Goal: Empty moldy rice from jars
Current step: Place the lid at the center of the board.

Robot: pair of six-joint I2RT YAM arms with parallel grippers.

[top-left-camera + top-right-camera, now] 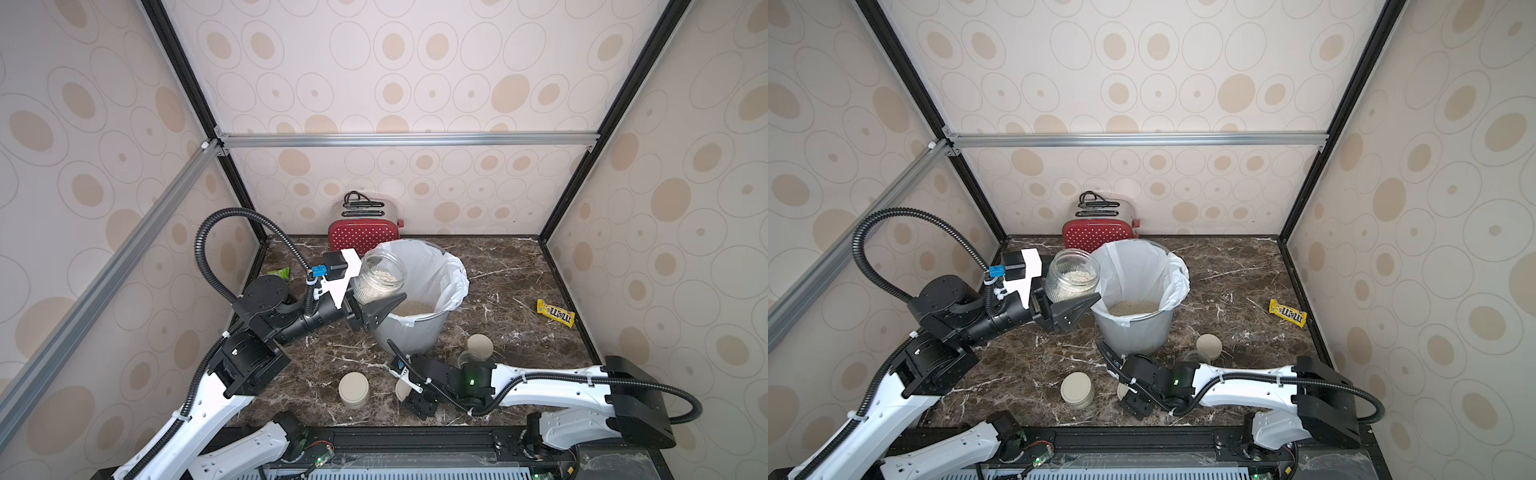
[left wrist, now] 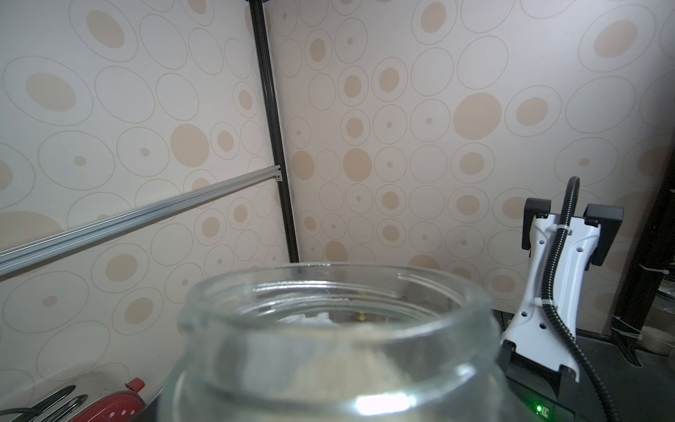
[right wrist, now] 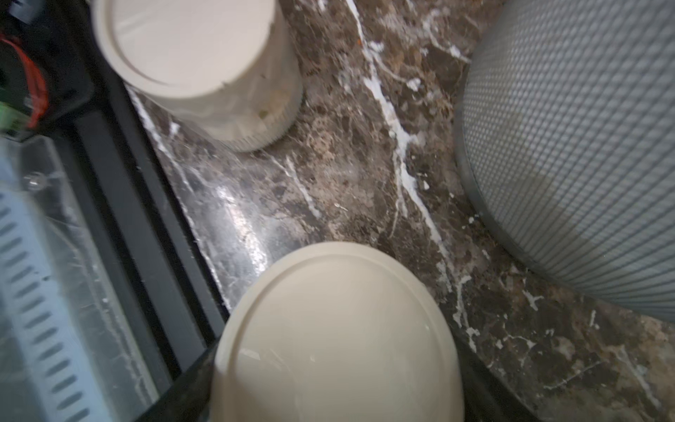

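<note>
Plainly, the left gripper [image 1: 376, 296] had its jaws pinched on an open glass jar [image 1: 381, 272], held tilted at centre frame, right at the left rim of the grey mesh bin [image 1: 409, 338]. Some moldy rice [image 1: 371, 292] lay inside that jar. More rice [image 1: 1133, 308] sat heaped at the bottom of the bin's white liner [image 1: 453, 282].

Low in the frame, the right gripper [image 1: 410, 397] hung close over the marble tabletop [image 1: 519, 282]. Its jaws stood wide about a loose cream lid [image 3: 336, 329], apparently gripping it by the rim, though the fingers barely showed. A closed jar [image 1: 354, 390] stood to its left, apart from it. Right of the bin, a third jar [image 1: 1196, 357] was half hidden by the arm, with a second lid [image 1: 480, 345] leaning at it.

At the right edge lay a yellow packet [image 1: 555, 312] printed "m&m's". A red polka-dot toaster [image 1: 365, 232] stood behind the bin, and a green wrapper scrap [image 1: 279, 272] lay at the left wall.
</note>
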